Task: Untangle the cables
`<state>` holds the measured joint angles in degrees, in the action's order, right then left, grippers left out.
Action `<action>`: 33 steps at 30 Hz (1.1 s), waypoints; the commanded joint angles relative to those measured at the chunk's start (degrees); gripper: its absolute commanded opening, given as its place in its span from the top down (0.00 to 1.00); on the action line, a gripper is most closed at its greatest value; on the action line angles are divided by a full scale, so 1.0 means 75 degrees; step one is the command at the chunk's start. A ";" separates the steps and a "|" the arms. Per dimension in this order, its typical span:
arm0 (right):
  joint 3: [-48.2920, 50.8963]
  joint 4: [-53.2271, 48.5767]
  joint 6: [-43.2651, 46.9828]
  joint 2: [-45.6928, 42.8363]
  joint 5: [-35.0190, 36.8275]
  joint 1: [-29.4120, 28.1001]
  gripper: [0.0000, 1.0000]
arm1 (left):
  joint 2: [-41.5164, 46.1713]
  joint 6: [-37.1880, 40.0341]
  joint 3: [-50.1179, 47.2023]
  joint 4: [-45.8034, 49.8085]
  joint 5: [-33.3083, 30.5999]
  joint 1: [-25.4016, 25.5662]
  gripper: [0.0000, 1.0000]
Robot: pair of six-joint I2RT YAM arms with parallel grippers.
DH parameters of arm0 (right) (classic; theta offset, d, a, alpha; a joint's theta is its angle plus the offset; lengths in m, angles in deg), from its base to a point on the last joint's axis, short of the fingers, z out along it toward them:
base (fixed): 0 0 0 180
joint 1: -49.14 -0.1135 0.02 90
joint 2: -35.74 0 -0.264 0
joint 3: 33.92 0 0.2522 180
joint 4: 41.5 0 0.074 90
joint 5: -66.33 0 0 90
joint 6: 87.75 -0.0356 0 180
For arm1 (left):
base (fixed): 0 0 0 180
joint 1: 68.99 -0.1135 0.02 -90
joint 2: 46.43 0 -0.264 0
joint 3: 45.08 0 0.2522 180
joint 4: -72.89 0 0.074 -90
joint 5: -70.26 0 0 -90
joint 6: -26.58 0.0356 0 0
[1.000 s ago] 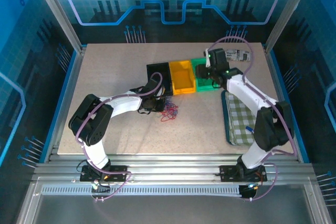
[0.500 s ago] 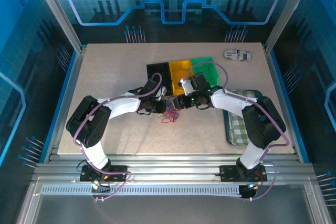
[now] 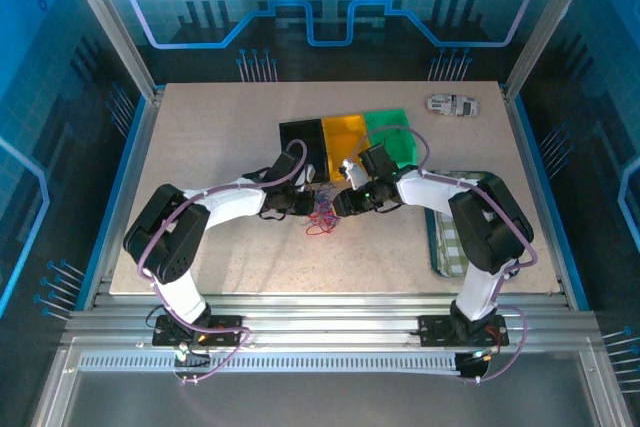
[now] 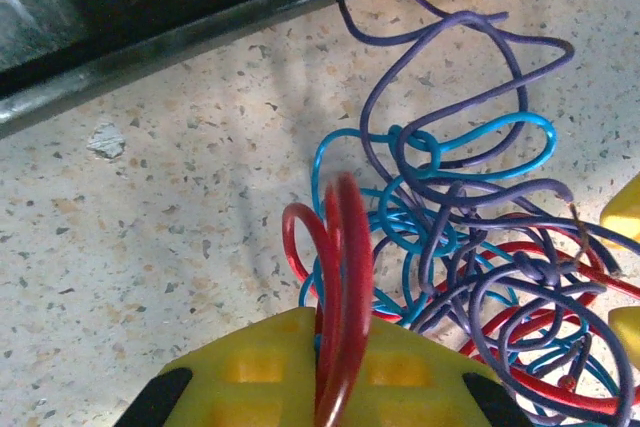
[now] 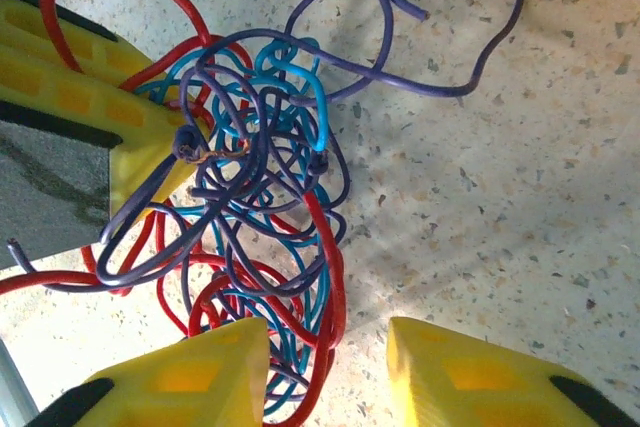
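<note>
Overhead, we saw the cables (image 3: 322, 217) on the tabletop (image 3: 220, 137) near the black bin (image 3: 300, 139), partly hidden where the left pincer (image 3: 303, 204) and right pincer (image 3: 343, 203) met, both reaching low and inward. The left pincer pinched a red strand (image 4: 345, 237); the right stood spread astride the bundle's edge.

The right gripper (image 3: 340, 205) swings from the green bin (image 3: 396, 133) down to 3 o'clock of the cables (image 3: 321, 217), fingers apart.

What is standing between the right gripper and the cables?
Nothing visible. The right gripper is open, and the cables reach between its fingers. The left gripper grips a red strand at the bundle's other side.
</note>
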<state>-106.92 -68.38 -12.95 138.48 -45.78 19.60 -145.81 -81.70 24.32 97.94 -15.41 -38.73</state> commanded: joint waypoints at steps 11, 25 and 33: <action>-0.0330 -0.0226 0.0175 0.0504 -0.1248 0.0174 0.88 | 0.0454 -0.0538 -0.0421 -0.0547 -0.1128 0.0024 1.00; 0.0867 0.0672 -0.1606 -0.0948 0.1493 0.1465 1.00 | 0.0652 -0.1008 -0.0668 -0.0124 -0.2083 -0.0016 1.00; 0.1611 0.0453 -0.2235 -0.1796 0.3356 0.2216 1.00 | 0.0652 -0.1287 -0.0841 0.0284 -0.2116 -0.0336 1.00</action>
<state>-96.78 -62.98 -26.61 127.07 -28.66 34.81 -142.35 -89.24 19.29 96.72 -29.09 -40.31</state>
